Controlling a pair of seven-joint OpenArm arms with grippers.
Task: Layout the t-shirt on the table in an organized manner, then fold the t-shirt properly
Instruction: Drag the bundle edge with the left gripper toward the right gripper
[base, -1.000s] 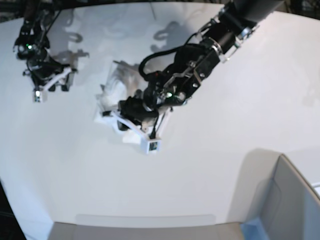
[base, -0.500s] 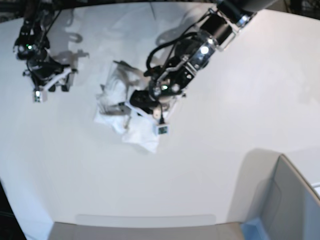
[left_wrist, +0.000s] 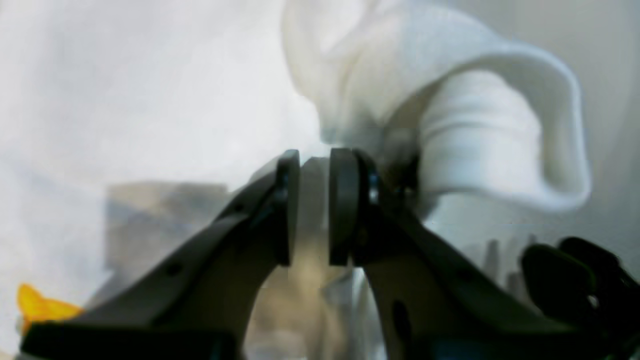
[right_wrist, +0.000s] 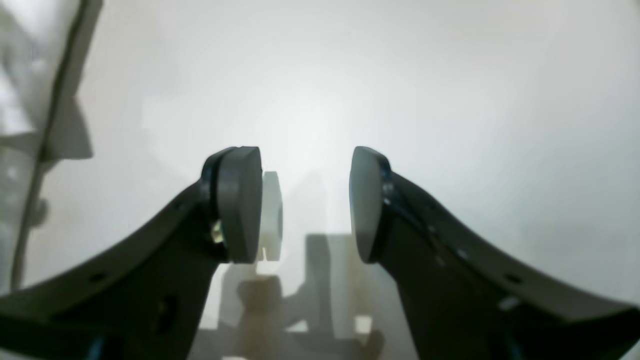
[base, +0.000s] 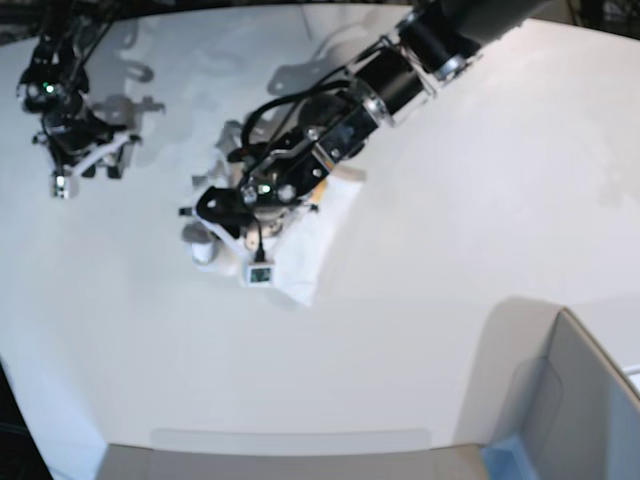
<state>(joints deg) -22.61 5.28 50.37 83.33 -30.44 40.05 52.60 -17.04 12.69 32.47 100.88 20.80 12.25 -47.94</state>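
Leftward across the base view, the left gripper (base: 215, 225) has moved over one crumpled t-shirt (base: 310, 235), which now lies bunched mid-table (base: 480, 200); its jaws stand narrow, holding nothing. One right gripper (right_wrist: 305, 205), jaws wide and holding nothing, has shifted slightly toward the far left corner. One grey box (base: 590, 400) sits at the near right corner, its contents hidden
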